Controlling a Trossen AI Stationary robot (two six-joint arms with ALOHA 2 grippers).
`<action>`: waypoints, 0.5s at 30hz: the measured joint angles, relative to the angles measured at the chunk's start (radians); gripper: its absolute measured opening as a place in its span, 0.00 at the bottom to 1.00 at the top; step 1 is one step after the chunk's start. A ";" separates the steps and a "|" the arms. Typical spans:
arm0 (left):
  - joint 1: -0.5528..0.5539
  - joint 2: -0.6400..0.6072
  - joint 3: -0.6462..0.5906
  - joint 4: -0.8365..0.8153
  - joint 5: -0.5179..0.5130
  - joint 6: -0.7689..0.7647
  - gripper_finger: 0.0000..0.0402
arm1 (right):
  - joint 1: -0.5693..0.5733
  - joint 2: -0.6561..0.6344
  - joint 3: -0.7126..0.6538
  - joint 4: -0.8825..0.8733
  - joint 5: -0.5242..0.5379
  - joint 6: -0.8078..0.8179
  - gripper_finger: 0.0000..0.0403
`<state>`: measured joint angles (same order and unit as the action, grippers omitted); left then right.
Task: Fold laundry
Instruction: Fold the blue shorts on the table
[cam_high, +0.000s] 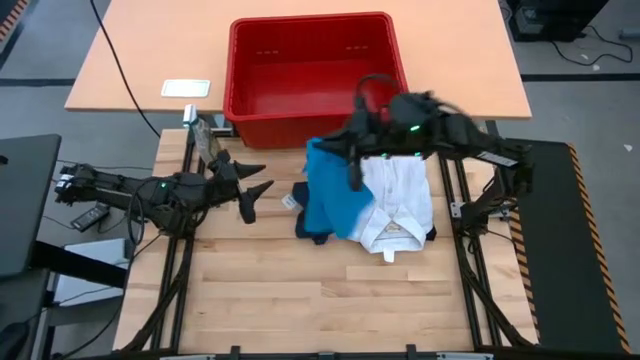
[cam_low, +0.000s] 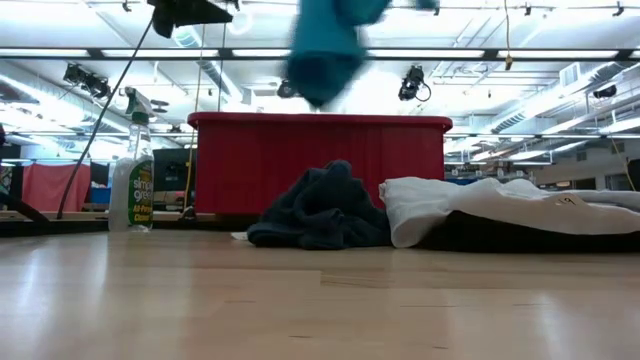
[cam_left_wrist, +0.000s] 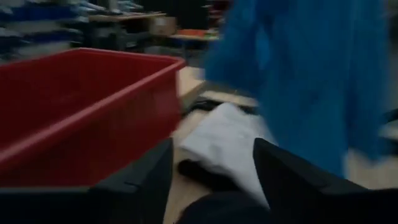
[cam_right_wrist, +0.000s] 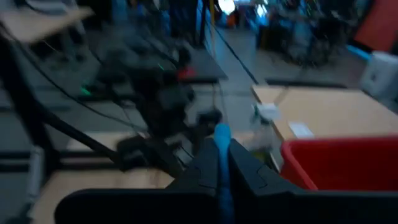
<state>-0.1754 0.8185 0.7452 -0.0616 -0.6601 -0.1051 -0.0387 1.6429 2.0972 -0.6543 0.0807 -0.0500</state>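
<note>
Hanging from the right gripper (cam_right_wrist: 219, 163), clenched on its edge, a blue cloth (cam_high: 335, 190) dangles above the table, beside a white shirt (cam_high: 400, 205) near the red basket (cam_high: 310, 70). Left gripper (cam_high: 255, 193) waits, fingers spread, empty.

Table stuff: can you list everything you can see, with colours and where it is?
blue garment: one, bright blue, hanging lifted above the pile
white shirt: one, white, table's right side
dark garment: one, dark navy, crumpled beside the white shirt
basket: one, red, behind the clothes
spray bottle: one, clear with green label, left of basket
right gripper: shut on the blue garment, raised
left gripper: open, empty, left of the pile
</note>
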 joint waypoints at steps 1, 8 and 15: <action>0.009 0.000 0.000 0.014 0.041 -0.015 0.58 | 0.000 -0.009 0.003 0.007 -0.024 0.002 0.04; 0.063 0.063 0.000 0.091 0.319 -0.070 0.73 | -0.001 -0.005 0.000 0.010 -0.261 0.006 0.04; 0.088 0.191 0.001 0.200 0.324 -0.062 0.78 | -0.001 -0.013 0.005 0.033 -0.372 0.018 0.04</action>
<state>-0.0878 1.0091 0.7460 0.1382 -0.3356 -0.1666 -0.0399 1.6298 2.1020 -0.6215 -0.2918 -0.0319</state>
